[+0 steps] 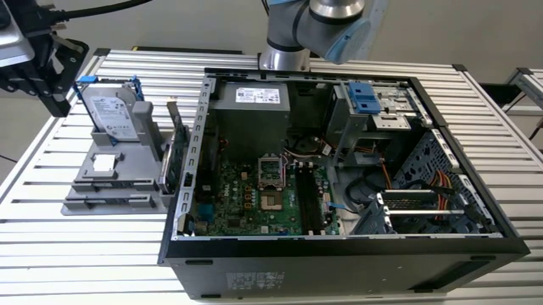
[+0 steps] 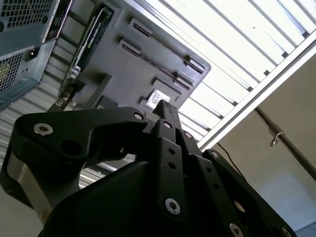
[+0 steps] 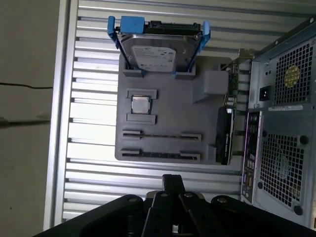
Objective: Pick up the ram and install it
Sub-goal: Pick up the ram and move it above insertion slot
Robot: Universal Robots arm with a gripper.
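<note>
Little print is legible beyond "DELL" on the green motherboard. In the exterior view, a white label sits on the power supply at upper centre. Another label covers the hard drive at upper left. A pale printed patch marks the computer case along the bottom edge.

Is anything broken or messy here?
Nothing looks broken or spilled. The computer lies on its side with its cover off, so its insides show. The hard drive stands neatly in the gray holder.
</note>
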